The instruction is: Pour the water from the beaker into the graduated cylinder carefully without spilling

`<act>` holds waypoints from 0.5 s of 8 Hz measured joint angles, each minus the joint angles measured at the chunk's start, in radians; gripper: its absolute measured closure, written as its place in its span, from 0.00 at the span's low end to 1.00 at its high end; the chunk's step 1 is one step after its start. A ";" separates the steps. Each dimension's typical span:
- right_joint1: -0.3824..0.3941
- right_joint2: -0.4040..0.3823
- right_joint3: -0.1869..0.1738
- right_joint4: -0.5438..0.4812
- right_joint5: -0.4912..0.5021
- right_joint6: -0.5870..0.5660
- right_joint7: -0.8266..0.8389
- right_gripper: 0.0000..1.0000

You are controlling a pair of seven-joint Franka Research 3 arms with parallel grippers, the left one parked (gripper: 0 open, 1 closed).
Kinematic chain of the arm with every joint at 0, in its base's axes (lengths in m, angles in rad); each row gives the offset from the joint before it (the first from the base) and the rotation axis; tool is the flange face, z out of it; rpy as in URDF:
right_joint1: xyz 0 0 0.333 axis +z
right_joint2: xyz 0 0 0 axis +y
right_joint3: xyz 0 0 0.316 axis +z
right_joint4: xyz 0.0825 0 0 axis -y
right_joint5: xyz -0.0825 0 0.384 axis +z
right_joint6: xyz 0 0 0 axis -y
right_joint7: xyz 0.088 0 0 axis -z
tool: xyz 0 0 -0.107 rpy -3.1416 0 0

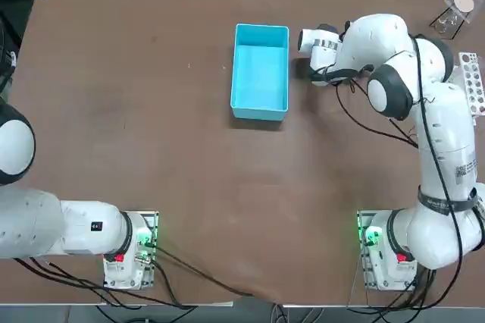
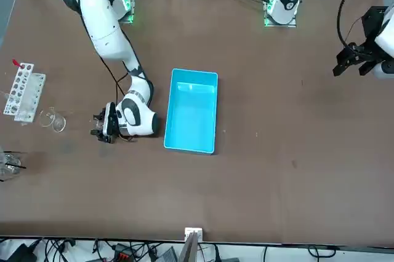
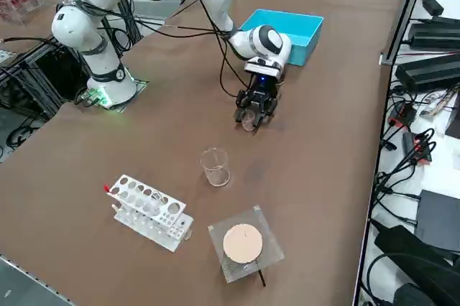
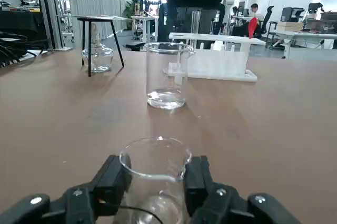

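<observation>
From the wrist camera I see my right gripper [image 4: 156,182] clenched on the beaker [image 4: 155,174], one black finger pressed to each side of the glass at the bottom centre of the frame, its rim open toward the lens and its spout facing me. The cylinder [image 4: 167,75] stands upright on the brown table [image 4: 274,129] just above centre, apart from the beaker, with a little water pooled at its base. Behind it, upper right, sits the white rack [image 4: 221,61]. In the side view the gripper [image 3: 256,113] sits low over the table right of centre, the beaker [image 3: 249,119] between its fingers, and the cylinder [image 3: 215,167] stands near it below, toward the rack [image 3: 149,212] at lower left. A blue bin [image 3: 291,29] lies at the upper right, beyond the arm
</observation>
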 joint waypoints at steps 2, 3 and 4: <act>-0.001 0.001 0.000 0.000 0.002 0.001 0.000 0.33; 0.000 0.001 0.000 0.000 0.003 0.001 0.000 0.26; 0.000 0.001 0.000 0.001 0.004 0.001 0.000 0.10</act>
